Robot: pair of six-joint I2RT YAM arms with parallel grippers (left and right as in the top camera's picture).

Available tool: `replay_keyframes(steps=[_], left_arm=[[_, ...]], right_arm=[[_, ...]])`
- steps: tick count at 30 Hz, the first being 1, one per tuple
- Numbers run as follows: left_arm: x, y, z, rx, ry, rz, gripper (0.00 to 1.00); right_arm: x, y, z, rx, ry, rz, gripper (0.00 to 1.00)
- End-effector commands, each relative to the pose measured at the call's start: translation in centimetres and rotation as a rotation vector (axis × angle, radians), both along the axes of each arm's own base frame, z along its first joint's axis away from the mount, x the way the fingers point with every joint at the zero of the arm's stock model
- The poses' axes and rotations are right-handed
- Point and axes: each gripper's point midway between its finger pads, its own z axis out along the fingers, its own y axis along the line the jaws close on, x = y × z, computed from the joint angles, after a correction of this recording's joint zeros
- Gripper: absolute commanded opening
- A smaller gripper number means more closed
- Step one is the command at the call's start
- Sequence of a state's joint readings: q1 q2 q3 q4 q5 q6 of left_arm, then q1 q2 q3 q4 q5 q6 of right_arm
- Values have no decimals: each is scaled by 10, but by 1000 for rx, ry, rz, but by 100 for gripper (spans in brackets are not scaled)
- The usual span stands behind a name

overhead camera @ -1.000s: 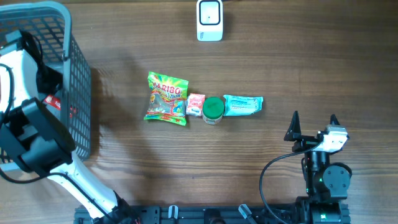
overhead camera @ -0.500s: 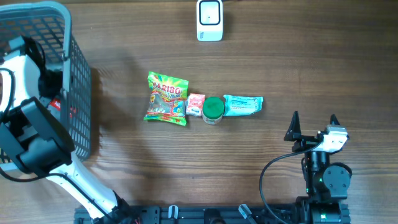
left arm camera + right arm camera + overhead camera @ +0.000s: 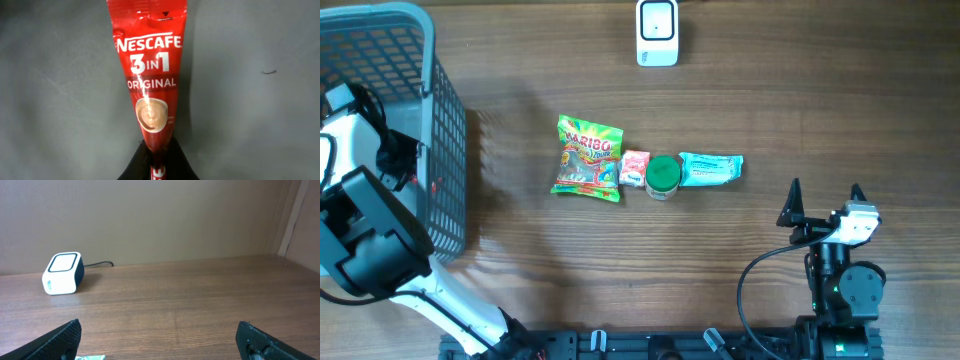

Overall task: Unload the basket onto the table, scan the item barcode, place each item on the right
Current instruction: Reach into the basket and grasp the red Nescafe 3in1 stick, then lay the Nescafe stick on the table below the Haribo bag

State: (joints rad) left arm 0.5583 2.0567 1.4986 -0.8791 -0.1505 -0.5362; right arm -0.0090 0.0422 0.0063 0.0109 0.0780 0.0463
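Coffee sachet (image 3: 150, 75), red, is pinched at its lower end by the clenched left hand (image 3: 156, 167), down inside the grey basket (image 3: 445, 150) at the left edge of the wooden counter (image 3: 800, 90). The right hand (image 3: 825, 195) rests near the front right, fingers spread wide. The white scanner (image 3: 657, 32) sits at the far edge. Mid-counter, in a row, lie a candy bag (image 3: 587, 158), a pink packet, a green-lidded jar (image 3: 663, 176) and a teal packet.
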Motion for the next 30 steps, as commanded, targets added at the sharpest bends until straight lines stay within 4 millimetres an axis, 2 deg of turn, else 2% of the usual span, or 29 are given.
replay_keyframes(steps=[1,2,3,4,5,8,9,12,14,16,18,19,20,23,28,30], left_arm=[[6,3,10,-41,-19,9,4],[16,7,31,-26,-64,5,4],[30,12,73,5,-149,-3,4],[38,13,104,26,-212,-10,4],[44,13,134,44,-275,-18,4],[47,0,207,74,-448,-52,4],[46,-11,231,69,-517,-75,4],[44,-52,279,8,-669,-169,4],[43,-103,310,-81,-768,-314,4],[40,-151,324,-146,-797,-462,4],[37,-199,322,-180,-760,-613,4],[36,-225,315,-186,-724,-710,4],[35,-243,306,-184,-683,-765,4],[27,-300,261,-186,-531,-901,4],[-3,-393,178,-274,-386,-1083,4],[-17,-418,153,-291,-355,-1156,4]], right_arm=[[0,3,1,-13,-5,15,100],[0,3,1,-13,-5,15,100],[0,3,1,-13,-5,15,100],[0,3,1,-13,-5,15,100],[0,3,1,-13,-5,15,100],[0,3,1,-13,-5,15,100],[0,3,1,-13,-5,15,100],[0,3,1,-13,-5,15,100],[0,3,1,-13,-5,15,100],[0,3,1,-14,-5,15,100],[0,3,1,-13,-5,15,100],[0,3,1,-13,-5,15,100],[0,3,1,-14,-5,15,100],[0,3,1,-14,-5,15,100],[0,3,1,-14,-5,15,100],[0,3,1,-13,-5,15,100]])
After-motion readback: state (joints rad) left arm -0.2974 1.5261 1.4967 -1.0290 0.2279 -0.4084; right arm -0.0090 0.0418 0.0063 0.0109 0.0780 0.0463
